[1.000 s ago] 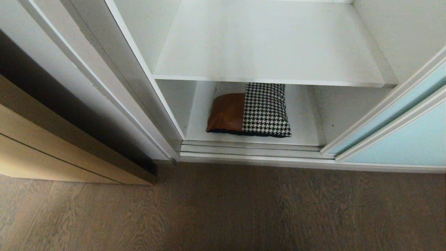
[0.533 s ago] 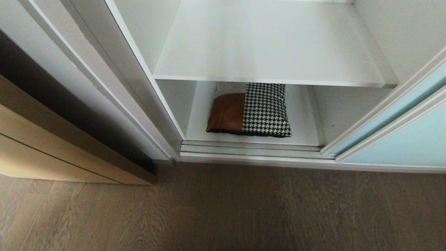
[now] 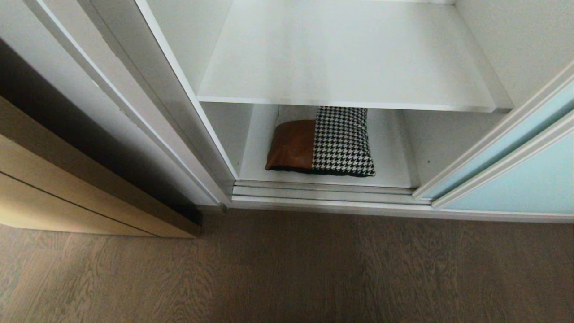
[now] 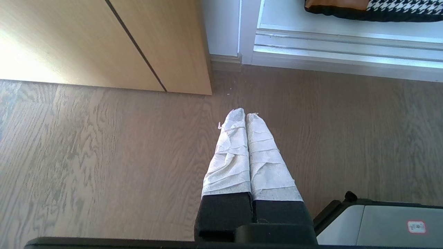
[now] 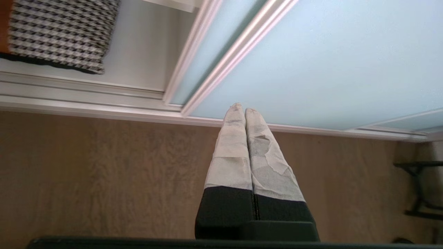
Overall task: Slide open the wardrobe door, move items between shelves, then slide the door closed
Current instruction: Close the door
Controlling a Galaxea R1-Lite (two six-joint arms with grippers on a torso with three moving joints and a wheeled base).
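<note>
Head view: houndstooth-and-leather patchwork cushion [image 3: 320, 141].

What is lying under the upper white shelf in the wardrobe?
Under the upper shelf, a patchwork cushion lies on the bottom board: a rust-brown piece beside a houndstooth piece, black fabric beneath. The upper shelf covers the cushion's rear part and the compartment's back.

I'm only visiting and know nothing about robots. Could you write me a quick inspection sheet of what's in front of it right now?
Surface: upper shelf bare; bottom shelf holds the cushion.
Job's things: patchwork cushion, rust-brown and houndstooth over black, lies flat; sliding wardrobe door slid aside to the right, compartment open.
Clutter: nothing seen.
Grippers: left gripper shut, empty, above the wooden floor; right gripper shut, empty, near the door's bottom edge.
Cables: nothing seen.
Surroundings: tan wooden door on the left.
</note>
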